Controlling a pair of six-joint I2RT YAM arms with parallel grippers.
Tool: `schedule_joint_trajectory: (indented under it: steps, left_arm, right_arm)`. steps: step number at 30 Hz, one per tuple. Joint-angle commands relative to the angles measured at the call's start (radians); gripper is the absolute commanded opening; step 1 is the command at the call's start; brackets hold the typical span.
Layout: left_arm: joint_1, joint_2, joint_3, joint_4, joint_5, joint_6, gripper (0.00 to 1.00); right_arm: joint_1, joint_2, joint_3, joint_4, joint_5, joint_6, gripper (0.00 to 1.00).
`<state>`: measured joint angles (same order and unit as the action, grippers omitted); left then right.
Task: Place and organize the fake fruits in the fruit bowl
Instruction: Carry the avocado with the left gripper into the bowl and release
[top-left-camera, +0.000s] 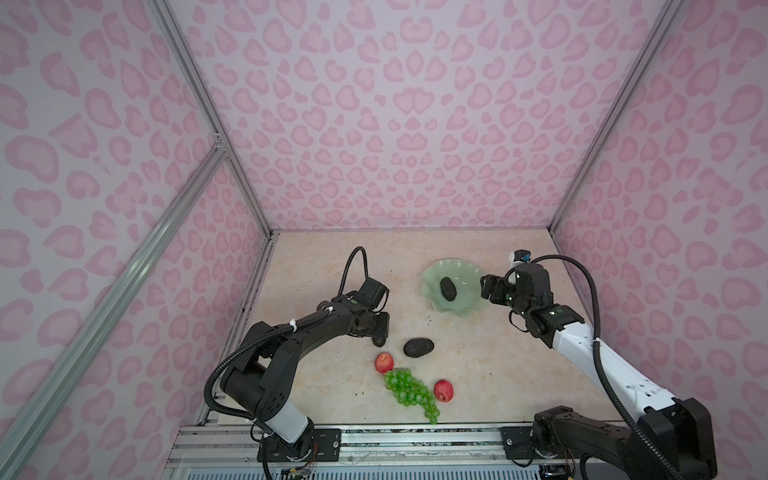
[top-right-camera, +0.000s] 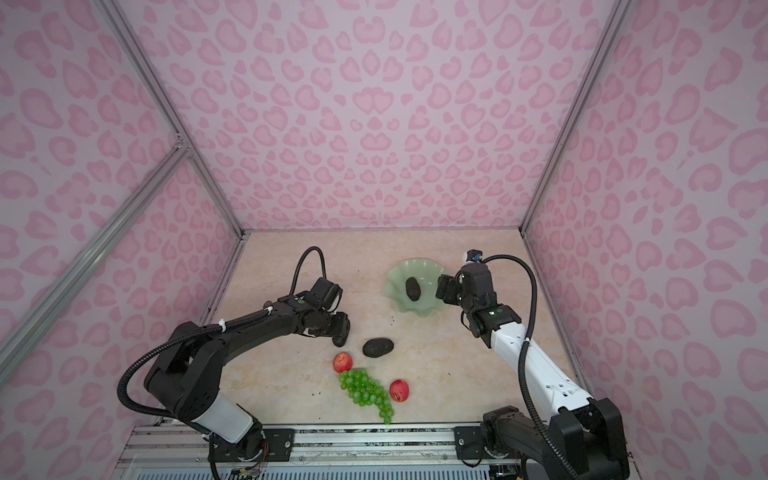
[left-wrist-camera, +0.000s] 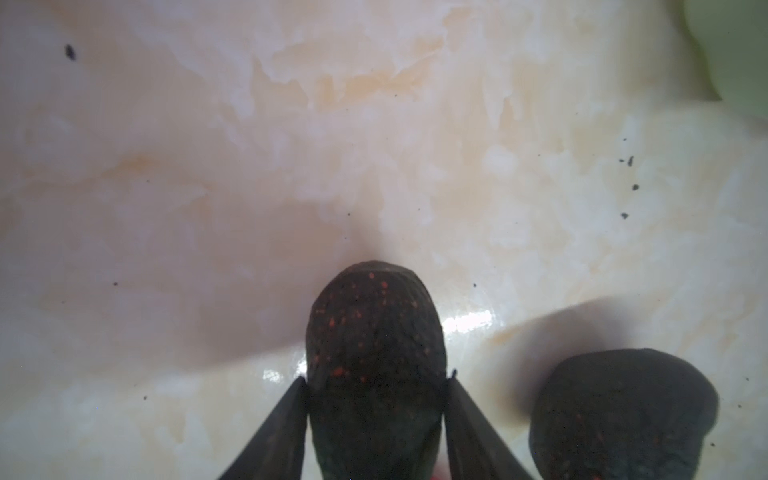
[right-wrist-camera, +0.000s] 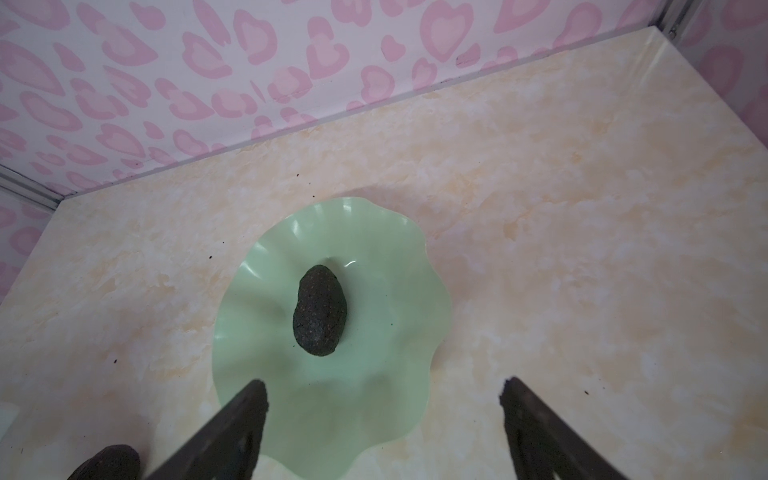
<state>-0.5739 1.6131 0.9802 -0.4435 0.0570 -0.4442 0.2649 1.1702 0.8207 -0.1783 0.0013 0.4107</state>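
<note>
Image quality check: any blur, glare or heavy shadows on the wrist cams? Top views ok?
Left wrist view: soft overall, gripped avocado blurred, glare streak on the table beside it, broad shadow. Right wrist view: bowl and avocado inside sharp, mild shadow. In both top views: even light, no glare.

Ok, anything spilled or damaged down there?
Yes: small dark crumbs dot the marble-look tabletop, and the dark rough oval avocado in the left claw shows red flecks, as if its coating is flaking.
</note>
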Motion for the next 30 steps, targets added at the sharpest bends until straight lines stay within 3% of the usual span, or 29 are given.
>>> schedule_joint_trajectory:
  steps: [1,10,21,30]
  left_arm:
    - [-0.015,-0.004,0.055,0.019,0.010,0.034,0.49]
    - [-0.133,0.049,0.344,0.002,0.064,0.065,0.45]
    - [-0.215,0.536,0.935,-0.021,0.174,0.065,0.45]
    - [-0.225,0.787,1.137,-0.007,0.110,0.024,0.45]
  right_arm:
    - [-0.002,-0.013,-0.015,0.017,-0.002,0.006,0.89]
    - [-0.021,-0.095,-0.042,-0.027,0.007,0.011,0.89]
    - [-0.029,-0.391,-0.205,-0.116,0.043,0.072,0.88]
    - [-0.029,-0.509,-0.255,-0.164,0.025,0.115,0.89]
